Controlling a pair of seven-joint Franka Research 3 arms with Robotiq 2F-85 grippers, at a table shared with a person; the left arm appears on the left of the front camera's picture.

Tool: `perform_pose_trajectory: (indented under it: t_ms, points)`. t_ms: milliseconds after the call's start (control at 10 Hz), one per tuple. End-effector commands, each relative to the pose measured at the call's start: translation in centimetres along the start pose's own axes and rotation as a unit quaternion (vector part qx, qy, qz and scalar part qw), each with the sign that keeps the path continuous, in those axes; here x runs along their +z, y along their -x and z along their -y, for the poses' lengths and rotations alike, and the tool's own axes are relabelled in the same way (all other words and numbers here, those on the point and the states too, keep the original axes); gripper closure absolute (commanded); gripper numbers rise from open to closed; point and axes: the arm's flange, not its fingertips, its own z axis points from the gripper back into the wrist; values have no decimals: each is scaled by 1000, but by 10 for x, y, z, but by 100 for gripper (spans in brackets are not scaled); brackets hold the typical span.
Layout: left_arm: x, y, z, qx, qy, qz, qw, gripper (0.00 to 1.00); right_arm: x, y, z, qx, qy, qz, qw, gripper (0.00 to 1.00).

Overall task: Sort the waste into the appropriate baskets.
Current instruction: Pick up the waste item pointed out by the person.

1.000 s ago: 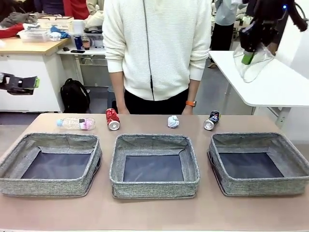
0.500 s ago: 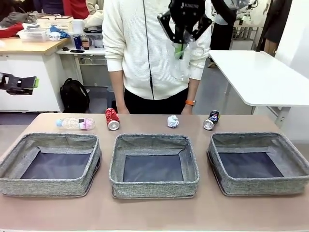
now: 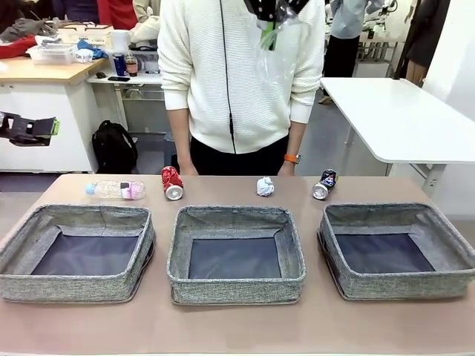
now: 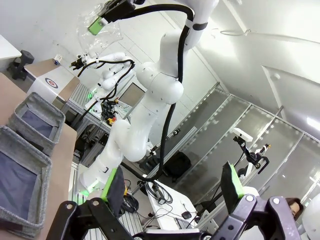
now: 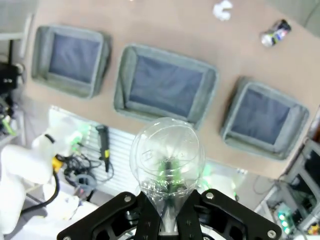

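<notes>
The right gripper (image 5: 167, 207) is closed on the rim of a clear plastic cup (image 5: 167, 155), its 2 fingers pinching the thin wall between them. In the right wrist view the cup's round bottom faces down toward the table (image 3: 237, 326) far below. In the front view the cup hangs high above the table at the top of the picture, in front of the chest of a person (image 3: 241, 74) in a white sweater who stands at the far side. The left gripper (image 4: 172, 187) is spread wide with nothing in it, its green pads (image 4: 112, 182) well apart. In the front view it sits at the left edge of the picture, off the table and above its level. 3 grey woven baskets stand in a row on the near half of the table: the left basket (image 3: 74, 285), the middle basket (image 3: 236, 215) and the right basket (image 3: 397, 285), each showing a bare dark bottom. Behind them, along the far edge, lie 4 pieces of waste. A clear bottle (image 3: 115, 190) with a blue cap is on its side behind the left basket. A red can (image 3: 172, 182) lies behind the left part of the middle basket. A white paper ball (image 3: 266, 186) sits behind its right part. A dark can (image 3: 325, 184) lies behind the right basket.
</notes>
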Motion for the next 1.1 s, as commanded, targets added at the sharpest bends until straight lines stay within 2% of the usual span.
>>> perform_pose_trajectory:
  t_ms: [0, 100, 400, 500, 600, 800, 900, 1000]
  points:
    - [1, 3, 2, -12, 5, -5, 1000, 0, 15, -18, -12, -6, 5, -15, 1000, 99]
    - [1, 3, 2, -12, 5, -5, 1000, 0, 0, 0, 0, 0, 0, 0, 1000, 99]
    - [1, 3, 2, -12, 5, -5, 1000, 0, 1, -3, 1, 2, -3, -5, 1000, 99]
    - [1, 3, 2, -12, 5, -5, 1000, 0, -11, -8, -10, 3, -11, -2, 1000, 99]
    - [1, 3, 2, -12, 5, -5, 1000, 0, -22, -11, -31, 32, -33, -11, 999, 99]
    - [1, 3, 2, -12, 5, -5, 1000, 0, -30, -16, -48, 35, -28, -22, 999, 99]
    - [1, 3, 2, -12, 5, -5, 1000, 0, -21, -11, -28, 29, -18, -14, 999, 99]
    - [1, 3, 2, -12, 5, -5, 1000, 0, -21, -11, -28, 29, -18, -14, 999, 99]
